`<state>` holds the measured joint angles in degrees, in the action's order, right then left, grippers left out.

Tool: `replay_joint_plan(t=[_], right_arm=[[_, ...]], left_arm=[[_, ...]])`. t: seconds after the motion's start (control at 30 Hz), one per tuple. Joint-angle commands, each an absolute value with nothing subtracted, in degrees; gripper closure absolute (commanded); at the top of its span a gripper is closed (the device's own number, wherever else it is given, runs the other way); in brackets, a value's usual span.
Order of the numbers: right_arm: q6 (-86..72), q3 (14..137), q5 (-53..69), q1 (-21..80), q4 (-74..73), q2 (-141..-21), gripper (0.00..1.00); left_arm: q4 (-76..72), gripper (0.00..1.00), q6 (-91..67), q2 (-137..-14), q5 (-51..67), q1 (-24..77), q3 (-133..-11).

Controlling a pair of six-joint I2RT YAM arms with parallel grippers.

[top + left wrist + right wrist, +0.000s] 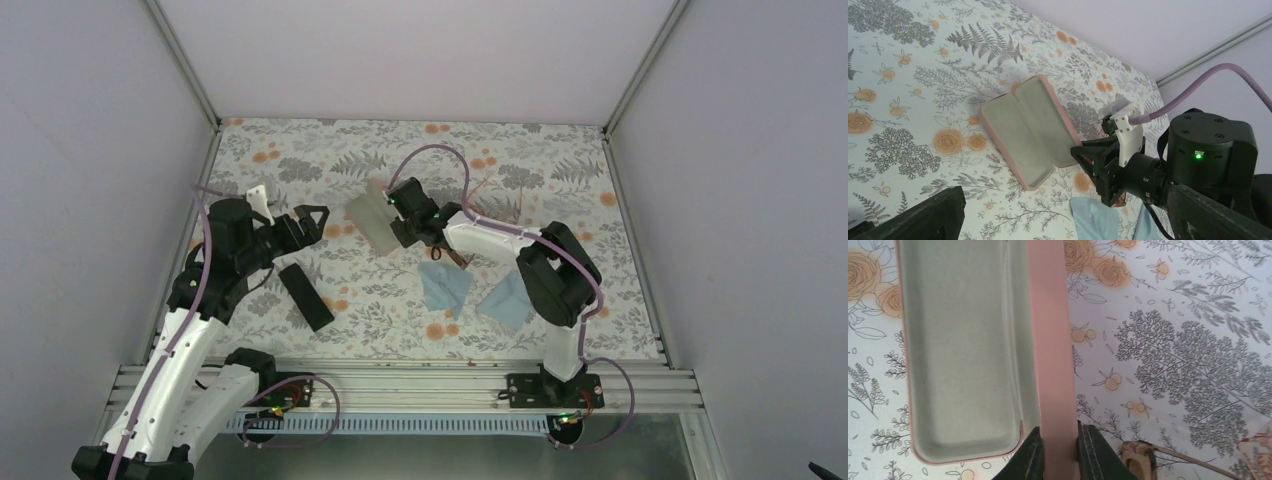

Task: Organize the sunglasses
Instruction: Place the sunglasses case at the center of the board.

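Two pairs of sunglasses to sort, neither in a case. Dark pair on the counter at centre of the top view, just lower right of the right fingers, long axis roughly left to right. Pale pair only partly seen, at the lower right corner of the right wrist view; long axis not readable.

Right fingers clenched on the pink case, pinching its pink wall at the near end. Case open, grey lining up, nothing inside, long axis running up the frame with a slight lean left. Left fingers released and spread wide at left centre, holding nothing, well apart from both pairs, with the pink case between.

Judged from this: right arm much nearer the dark pair but busy with the case; left arm free but would have to reach across the case. Coming move probably turns on the dark pair lying close by the case's near end.

Count: two pairs of sunglasses; two cases, one pink, one black, seemingly shut, left of centre; two blue cloths, lower centre.
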<state>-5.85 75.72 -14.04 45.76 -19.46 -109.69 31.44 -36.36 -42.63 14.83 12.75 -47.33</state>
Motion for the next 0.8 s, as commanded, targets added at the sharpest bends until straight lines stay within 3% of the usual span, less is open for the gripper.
replay_joint_plan(t=[0.0, 0.27, 0.43, 0.77], right_arm=[[-2.28, 78.19, -18.28, 46.14, -20.02, -110.34, 0.83], [-5.62, 78.22, -11.77, 46.32, -19.47, -106.67, 0.59], [-12.26, 78.94, -15.99, 47.67, -21.55, -103.98, 0.46], [-30.76, 71.63, -6.38, 54.79, -13.14, -102.75, 0.45]], left_arm=[[31.87, 0.0, -35.15, -42.46, 14.59, 12.7, -48.47], [31.63, 0.0, -34.98, -42.82, 14.82, 12.67, -48.43], [32.35, 0.0, -34.73, -42.32, 13.87, 12.7, -48.52], [32.17, 0.0, -34.97, -41.31, 11.93, 12.66, -47.82]])
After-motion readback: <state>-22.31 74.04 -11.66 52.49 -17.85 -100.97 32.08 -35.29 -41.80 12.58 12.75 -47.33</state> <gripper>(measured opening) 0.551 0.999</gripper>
